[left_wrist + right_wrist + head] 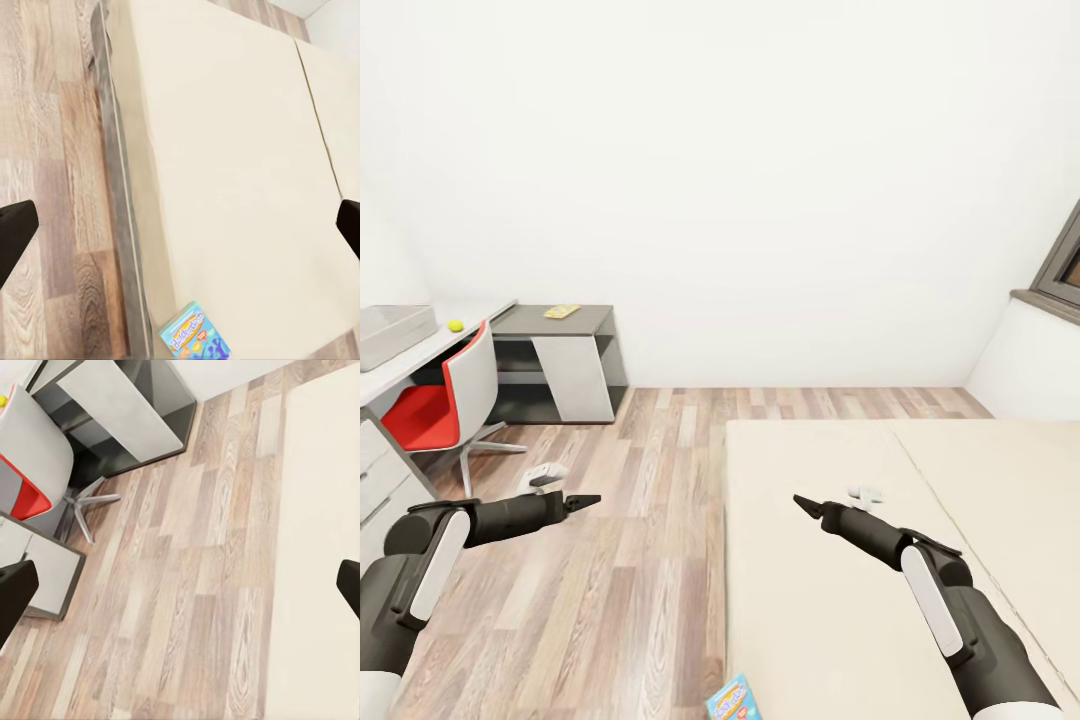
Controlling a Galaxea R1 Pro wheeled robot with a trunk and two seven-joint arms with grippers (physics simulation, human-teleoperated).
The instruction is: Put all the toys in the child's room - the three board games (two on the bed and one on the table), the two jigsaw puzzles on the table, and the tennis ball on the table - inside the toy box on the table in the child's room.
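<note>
The light-blue board game (193, 334) lay askew at the bed's (830, 600) floor-side edge, its long axis slanting to that edge. Left gripper (180, 225) and right gripper (180, 585) both had fingers spread apart, empty.

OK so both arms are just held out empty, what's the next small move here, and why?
Probably keep both arms still and shift the base left, toward the desk side, with the light-blue board game lying at the near edge of the bed. Both grippers look open and hold nothing; the left gripper is over the floor. That game is much nearer than the toy box and tennis ball on the table.
</note>
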